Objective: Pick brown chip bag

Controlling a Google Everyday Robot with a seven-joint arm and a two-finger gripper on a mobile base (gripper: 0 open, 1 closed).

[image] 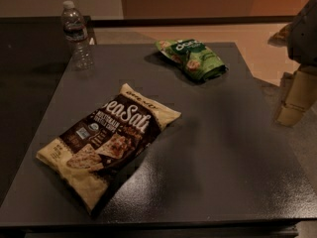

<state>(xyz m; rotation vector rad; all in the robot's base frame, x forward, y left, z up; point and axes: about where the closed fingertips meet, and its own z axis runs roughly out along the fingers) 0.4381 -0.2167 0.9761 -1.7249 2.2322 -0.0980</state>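
The brown chip bag lies flat on the dark grey table, at the front left, with a dark brown centre, cream-tan ends and white "Sea Salt" lettering. It lies diagonally, one end toward the front left edge. My gripper shows as a cream-tan shape at the right edge of the view, beyond the table's right side, far to the right of the bag and holding nothing that I can see. The arm's dark body sits above it.
A smaller green snack bag lies at the back middle of the table. A clear water bottle stands upright at the back left corner. Tan floor and an orange wall lie behind.
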